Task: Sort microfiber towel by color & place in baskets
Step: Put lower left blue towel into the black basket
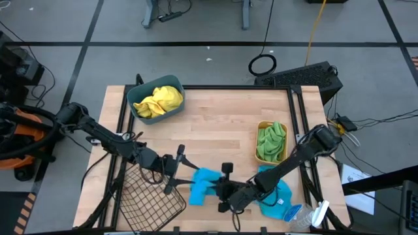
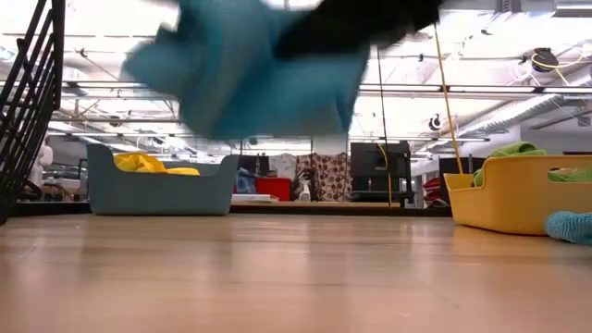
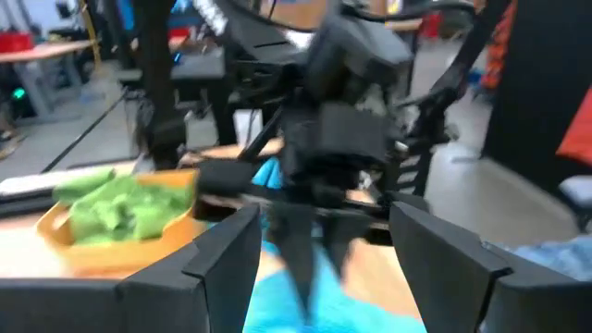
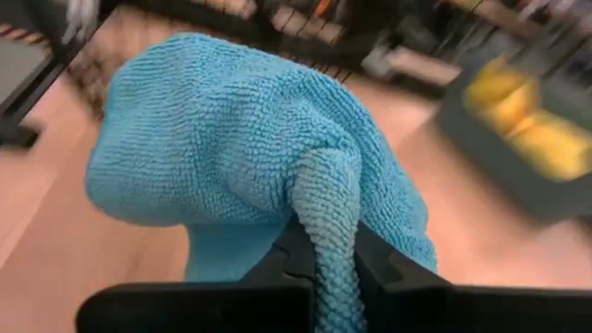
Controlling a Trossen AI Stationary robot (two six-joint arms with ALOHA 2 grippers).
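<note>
R gripper (image 1: 225,194), near front-centre of bench (image 1: 222,124), pinches a blue towel (image 1: 204,184) by a fold; towel hangs clear of the wood in low view. L gripper (image 1: 185,171), fingers spread, sits just beside that towel, above wire basket (image 1: 149,196). 2nd blue towel (image 1: 277,196) lies on bench under R arm, near bottle (image 1: 302,217). Yellow towels (image 1: 159,100) in teal bin (image 1: 134,109); green towels (image 1: 270,140) in orange tub (image 1: 259,125)
</note>
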